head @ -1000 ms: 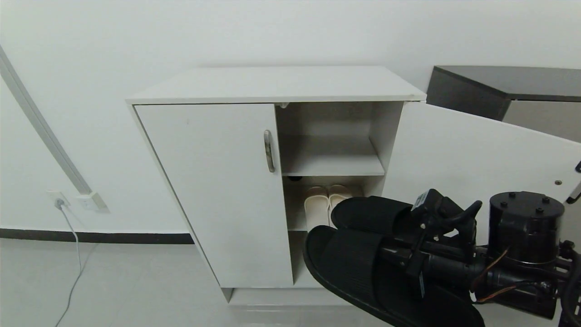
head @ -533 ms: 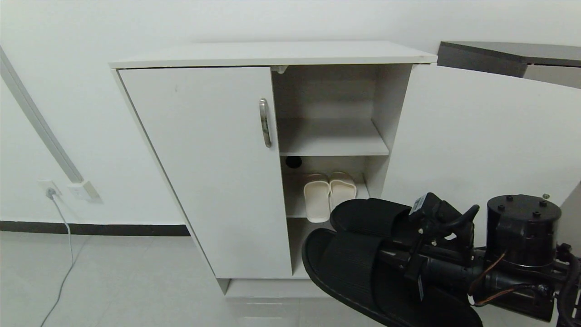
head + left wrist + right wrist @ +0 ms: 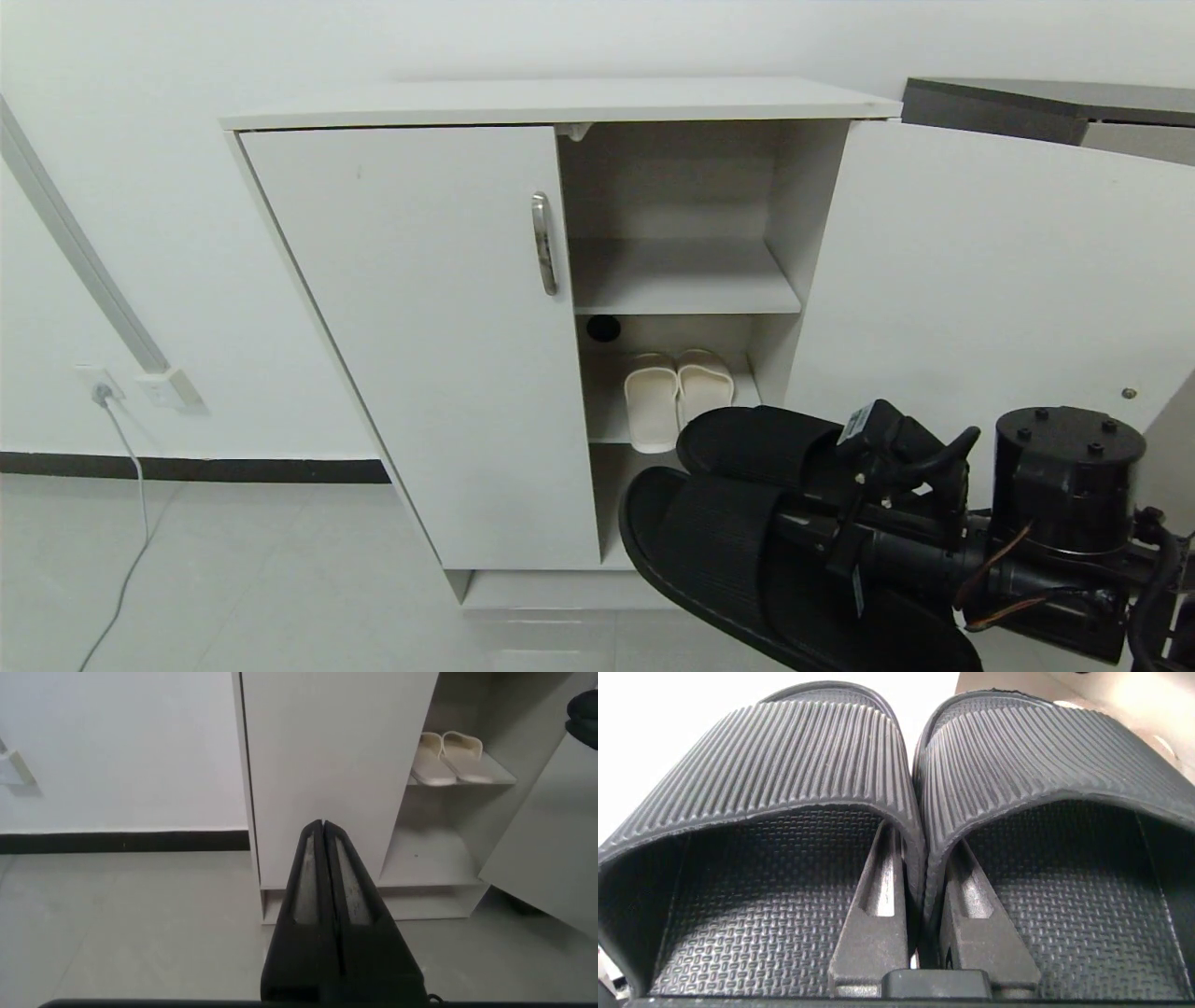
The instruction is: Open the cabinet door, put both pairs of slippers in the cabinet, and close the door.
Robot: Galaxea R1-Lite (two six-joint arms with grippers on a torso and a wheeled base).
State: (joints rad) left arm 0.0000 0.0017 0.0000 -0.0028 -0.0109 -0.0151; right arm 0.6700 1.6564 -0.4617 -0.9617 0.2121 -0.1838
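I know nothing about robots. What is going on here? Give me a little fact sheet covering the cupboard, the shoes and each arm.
Cabinet: white two-door wooden cabinet; right door swung open, left door shut
Inside: cream pair of slippers, side by side on the middle shelf
Right tool: shut on the black ribbed pair of slippers, one finger inside each, held before the open side
Left tool: shut, holding nothing, low before the shut door
Left to do: black pair in, door closed
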